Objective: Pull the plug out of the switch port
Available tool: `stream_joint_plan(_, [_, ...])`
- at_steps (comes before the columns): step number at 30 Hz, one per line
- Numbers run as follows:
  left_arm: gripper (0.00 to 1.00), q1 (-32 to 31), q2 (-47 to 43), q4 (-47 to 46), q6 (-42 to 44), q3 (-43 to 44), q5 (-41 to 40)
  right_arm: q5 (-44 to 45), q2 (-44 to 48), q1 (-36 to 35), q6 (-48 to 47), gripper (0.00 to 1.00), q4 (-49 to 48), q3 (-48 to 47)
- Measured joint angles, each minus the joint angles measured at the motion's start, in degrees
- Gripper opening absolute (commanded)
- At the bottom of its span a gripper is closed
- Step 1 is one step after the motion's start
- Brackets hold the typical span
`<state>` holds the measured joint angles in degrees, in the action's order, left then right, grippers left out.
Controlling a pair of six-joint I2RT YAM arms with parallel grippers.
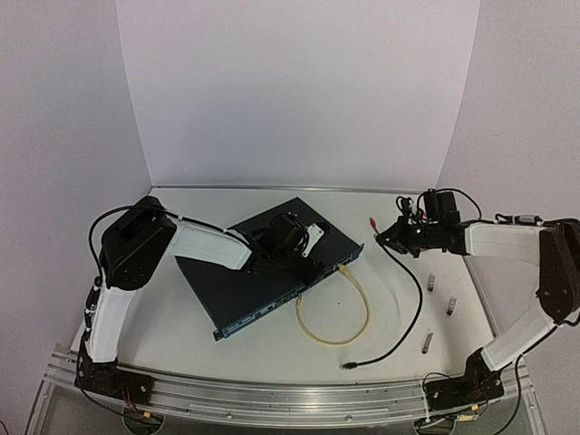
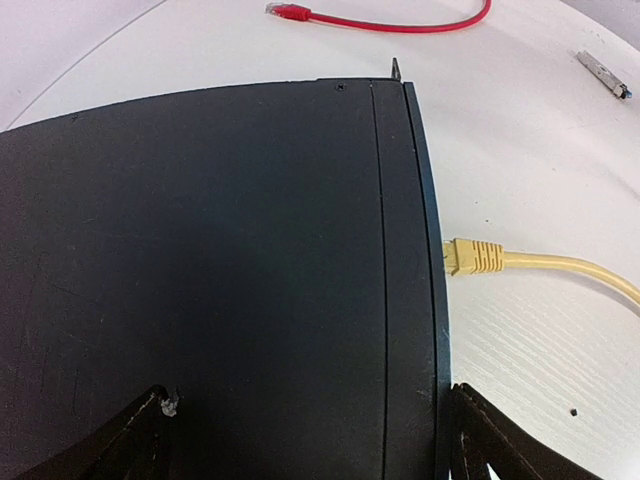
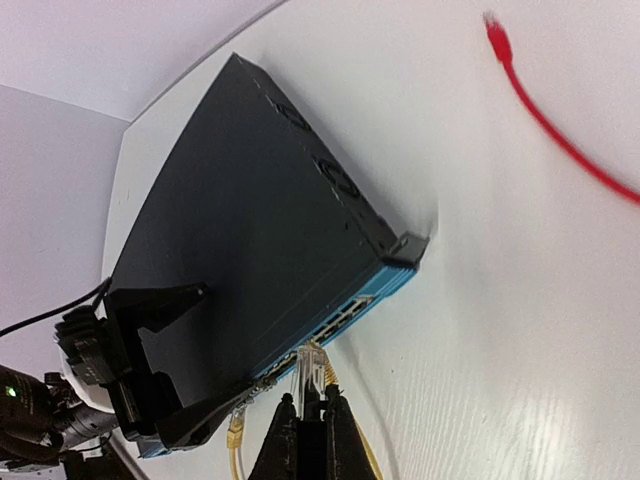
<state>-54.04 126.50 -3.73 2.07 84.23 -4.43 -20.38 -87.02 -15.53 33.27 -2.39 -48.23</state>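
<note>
The switch (image 1: 254,281) is a flat dark box lying askew mid-table, its blue port face (image 3: 345,315) turned to the near right. My right gripper (image 1: 387,240) hangs just off the switch's right corner. In the right wrist view its jaws (image 3: 312,405) are shut on a clear plug (image 3: 312,365), held apart from the ports; a black cable (image 1: 412,317) trails from it. My left gripper (image 2: 310,440) is open on the switch, one finger (image 2: 150,435) on the top and the other (image 2: 490,440) past the front edge. A yellow plug (image 2: 470,257) sits in a port.
The yellow cable (image 1: 358,317) loops on the table in front of the switch, its other end near the port face. A red cable (image 2: 400,24) lies behind the switch's right corner. Three small metal pieces (image 1: 431,282) lie at the right. White walls enclose the table.
</note>
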Motion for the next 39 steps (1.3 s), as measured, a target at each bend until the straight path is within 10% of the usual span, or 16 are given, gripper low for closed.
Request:
stream_joint_plan(15, [0.92,0.02,-0.26,-2.5,0.04,-1.49,0.07,23.79,1.43,0.94,-16.92,0.0,18.86,-31.17])
stream_joint_plan(39, [0.92,0.17,-0.22,-2.11,-0.15,-1.02,0.42,20.9,-30.08,11.24,-14.61,0.0,21.78,-64.49])
